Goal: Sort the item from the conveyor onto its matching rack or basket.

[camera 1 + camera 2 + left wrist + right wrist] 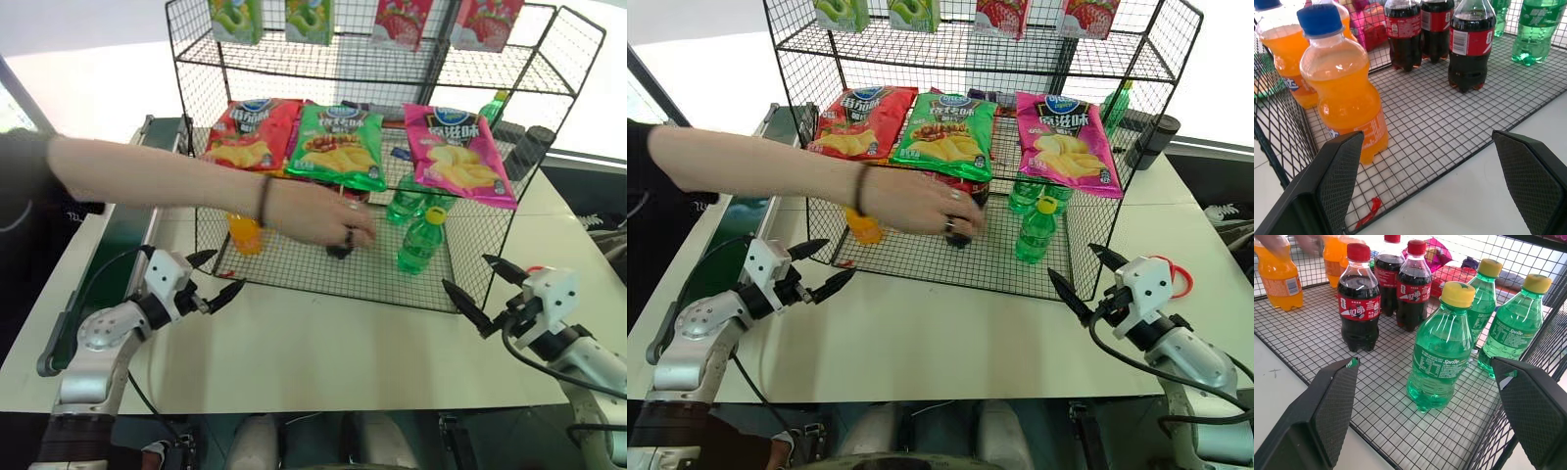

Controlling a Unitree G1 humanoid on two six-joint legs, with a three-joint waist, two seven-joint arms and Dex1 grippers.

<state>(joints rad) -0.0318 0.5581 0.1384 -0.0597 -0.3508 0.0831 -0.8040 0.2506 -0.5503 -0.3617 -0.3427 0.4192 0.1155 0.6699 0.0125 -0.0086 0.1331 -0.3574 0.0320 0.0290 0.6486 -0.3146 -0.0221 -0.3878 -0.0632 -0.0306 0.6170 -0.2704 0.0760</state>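
I am holding both arms off the rack (509, 211) with nothing in hand: the left gripper (214, 277) and the right gripper (483, 290) are both standing wide and empty, each just outside the rack's front edge. The green bottle (421, 240) with the yellow cap is standing upright on the rack's bottom tier, toward the right, with more green bottles just behind it; from the right wrist view it is sitting directly ahead of my open fingers. The conveyor (113, 259) is running along the left of the desk (323, 352), and I am seeing no bottle on the stretch in view.

A person's hand (318, 215) is reaching across into the bottom tier among the cola bottles (1469, 44), so I am judging this a pause between items rather than a pick. My next move is calling for patience: waiting until that arm is out, then watching the belt.

The desk is white and bare in front. Crisp bags (338, 142) are hanging on the tier above.
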